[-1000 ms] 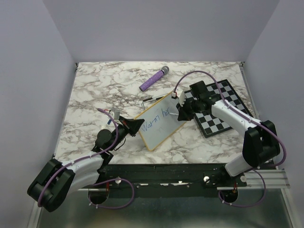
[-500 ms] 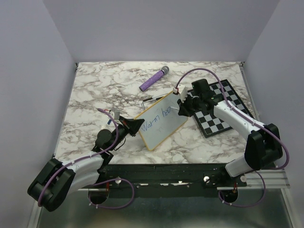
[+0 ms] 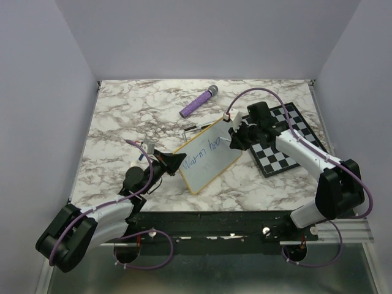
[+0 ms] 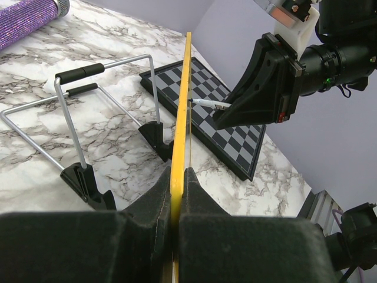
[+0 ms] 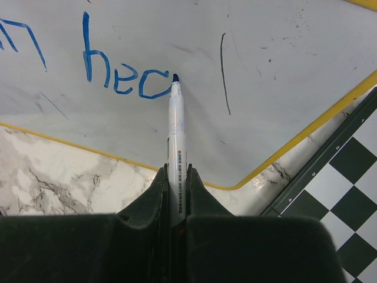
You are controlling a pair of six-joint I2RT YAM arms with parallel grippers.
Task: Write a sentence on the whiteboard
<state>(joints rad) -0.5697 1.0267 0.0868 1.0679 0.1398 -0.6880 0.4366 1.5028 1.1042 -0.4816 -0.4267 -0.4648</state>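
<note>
- One edge of the whiteboard [image 3: 211, 168], standing mid-tabletop, is pinched by our left gripper [image 3: 177, 162].
- Our right gripper [image 5: 175, 177] grips a marker [image 5: 175, 115], its tip touching the end of the sentence [image 5: 126, 79].

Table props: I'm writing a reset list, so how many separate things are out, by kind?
Boards: 2, whiteboard and chessboard
Marker: 1
Purple microphone: 1
Wire stand: 1
Total: 5
</note>
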